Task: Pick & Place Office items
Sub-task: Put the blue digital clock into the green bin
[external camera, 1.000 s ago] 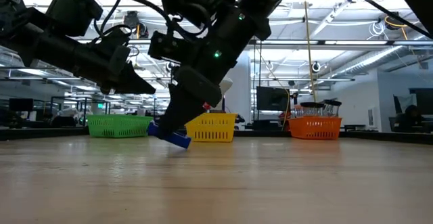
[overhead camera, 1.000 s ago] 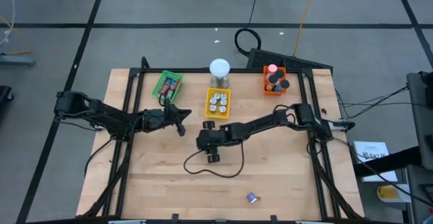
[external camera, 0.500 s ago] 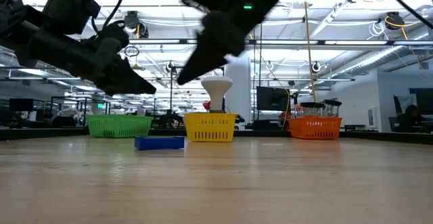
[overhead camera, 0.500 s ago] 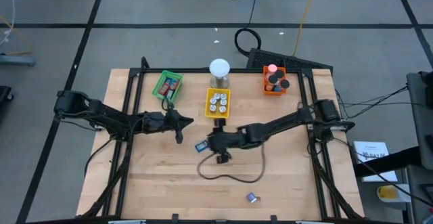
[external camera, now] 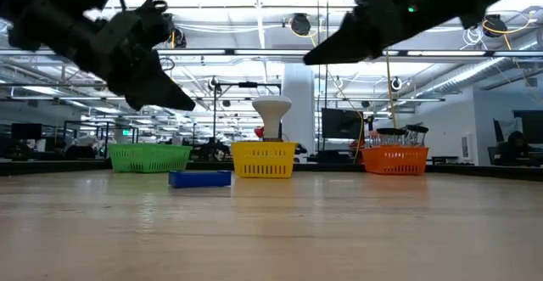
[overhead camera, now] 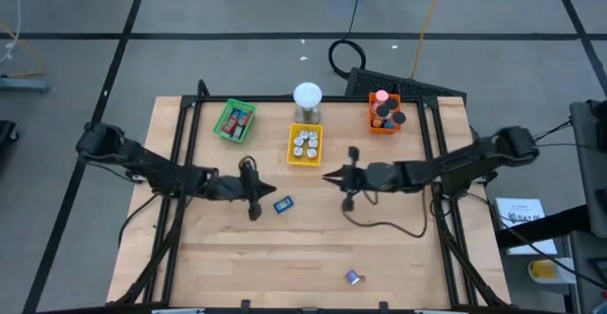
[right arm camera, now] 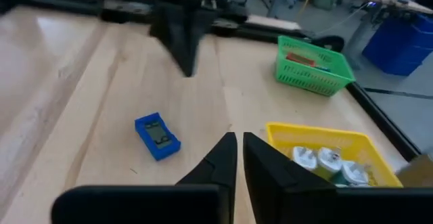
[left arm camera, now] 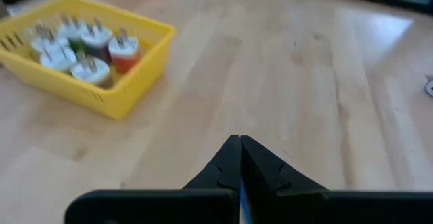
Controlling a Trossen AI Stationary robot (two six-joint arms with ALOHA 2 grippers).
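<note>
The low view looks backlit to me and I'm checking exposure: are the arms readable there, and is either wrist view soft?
Low view: ceiling lights silhouette both arms; the flat blue rectangular piece stays readable. Left wrist view: soft overall, with the yellow plastic tray blurred. Right wrist view: the blue piece is fairly sharp, the green mesh tray softer.

Left arm stretched from the counter's left edge toward the middle, low and nearly level. Left pincer (overhead camera: 254, 193) tipped slightly downward in the low view, raised off the surface, fingers (left arm camera: 226, 162) pressed together with nothing between them. Right arm reaching in from the right edge, elbow out past the frame, forearm level. Right pincer (overhead camera: 338, 177) pointing toward the left arm, held high in the low view, fingers (right arm camera: 223, 158) closed to a narrow slit, empty. Well apart, tips facing each other.
</note>
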